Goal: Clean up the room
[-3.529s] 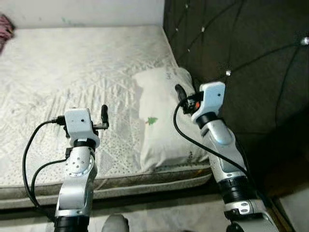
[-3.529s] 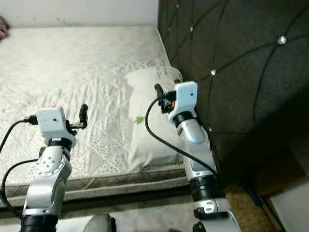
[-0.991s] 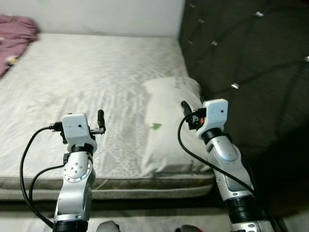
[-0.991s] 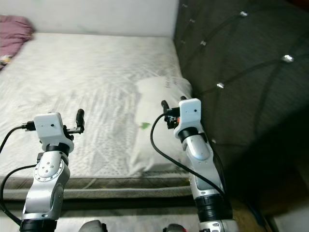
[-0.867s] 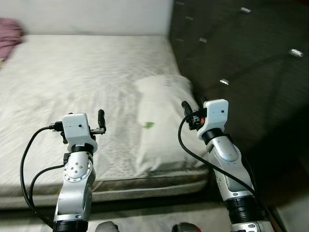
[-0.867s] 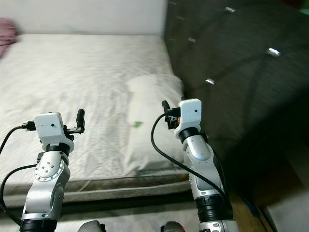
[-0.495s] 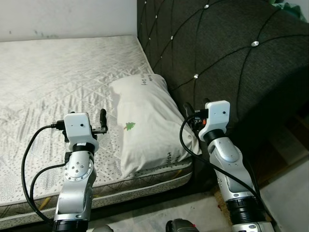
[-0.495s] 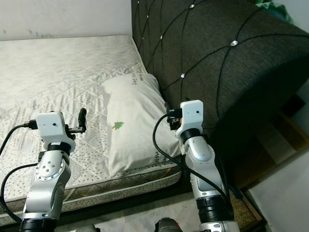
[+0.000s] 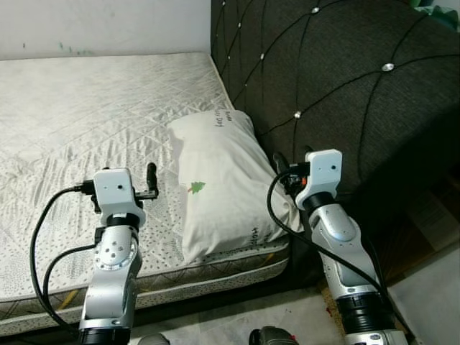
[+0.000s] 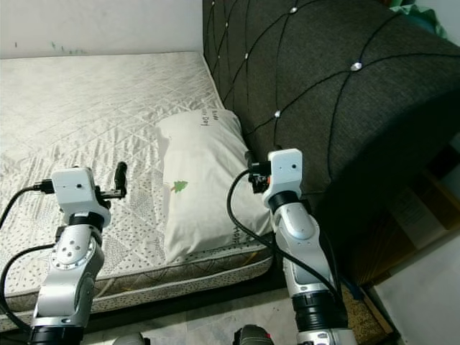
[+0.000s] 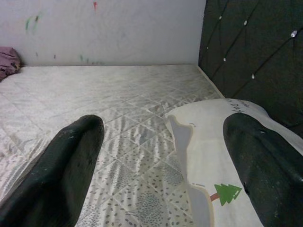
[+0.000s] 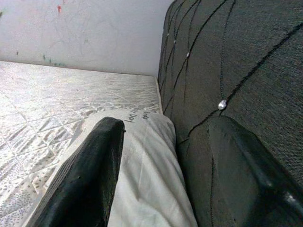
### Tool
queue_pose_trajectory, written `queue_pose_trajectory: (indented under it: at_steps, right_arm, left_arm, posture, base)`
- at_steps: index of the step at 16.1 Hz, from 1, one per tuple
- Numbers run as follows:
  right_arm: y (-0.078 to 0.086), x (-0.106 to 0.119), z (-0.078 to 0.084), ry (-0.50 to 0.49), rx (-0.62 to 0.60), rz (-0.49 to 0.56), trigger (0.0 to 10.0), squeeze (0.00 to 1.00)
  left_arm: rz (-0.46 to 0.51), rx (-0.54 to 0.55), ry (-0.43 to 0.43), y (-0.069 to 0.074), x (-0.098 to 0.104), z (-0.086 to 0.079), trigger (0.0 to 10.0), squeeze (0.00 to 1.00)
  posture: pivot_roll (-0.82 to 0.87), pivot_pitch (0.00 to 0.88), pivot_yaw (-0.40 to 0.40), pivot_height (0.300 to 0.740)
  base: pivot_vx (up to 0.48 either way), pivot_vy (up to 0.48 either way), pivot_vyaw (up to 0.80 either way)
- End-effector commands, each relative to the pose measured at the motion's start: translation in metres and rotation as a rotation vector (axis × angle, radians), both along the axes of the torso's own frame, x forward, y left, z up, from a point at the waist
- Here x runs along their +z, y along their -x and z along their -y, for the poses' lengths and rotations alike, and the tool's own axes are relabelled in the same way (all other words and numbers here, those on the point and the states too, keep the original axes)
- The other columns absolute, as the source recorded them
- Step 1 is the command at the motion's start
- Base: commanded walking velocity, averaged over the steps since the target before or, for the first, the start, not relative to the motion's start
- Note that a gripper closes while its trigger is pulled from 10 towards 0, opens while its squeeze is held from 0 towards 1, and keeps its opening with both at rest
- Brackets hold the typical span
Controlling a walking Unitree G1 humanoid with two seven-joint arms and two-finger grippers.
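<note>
Pillow (image 9: 215,180) lies on bed (image 9: 86,115) against headboard (image 9: 338,79), between both grippers. Left gripper (image 9: 151,180) and right gripper (image 9: 282,167) both spread, holding nothing.

— Where does the pillow (image 9: 219,180) sit from your grippers?

— It lies on the mattress (image 9: 86,115), between the two. Your left gripper (image 9: 151,180) hangs over the mattress just left of it; your right gripper (image 9: 279,167) hovers at its right edge, fingers apart.

— And beyond that?

— The headboard (image 9: 345,79) stands right of the right gripper, touching the pillow's far side. The wall (image 9: 100,25) runs behind the mattress, ahead of both grippers.
</note>
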State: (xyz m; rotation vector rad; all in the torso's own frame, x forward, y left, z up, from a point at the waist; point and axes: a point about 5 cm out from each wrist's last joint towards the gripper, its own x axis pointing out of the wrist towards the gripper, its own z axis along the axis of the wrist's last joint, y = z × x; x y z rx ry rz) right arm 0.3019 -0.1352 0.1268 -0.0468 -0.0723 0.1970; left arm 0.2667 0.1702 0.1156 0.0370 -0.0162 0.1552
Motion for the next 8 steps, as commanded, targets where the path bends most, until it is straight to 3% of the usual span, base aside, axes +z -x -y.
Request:
queue_pose_trajectory:
  at_steps: [1, 8]
  right_arm:
    - [0.0004, 0.0063, -0.0003, 0.003, 0.008, 0.029, 10.0, 0.0]
    - [-0.0013, 0.0062, 0.0004, 0.005, 0.008, 0.031, 10.0, 0.0]
  left_arm:
    - [0.006, -0.001, 0.0, -0.0003, 0.0013, -0.0007, 10.0, 0.0]
    - [0.011, -0.004, -0.002, -0.0013, 0.002, -0.0009, 10.0, 0.0]
  posture:
    - [-0.02, 0.002, -0.025, 0.74]
    - [-0.02, 0.0, -0.026, 0.74]
  base:
    - [0.0, 0.0, 0.0]
    - [0.0, 0.0, 0.0]
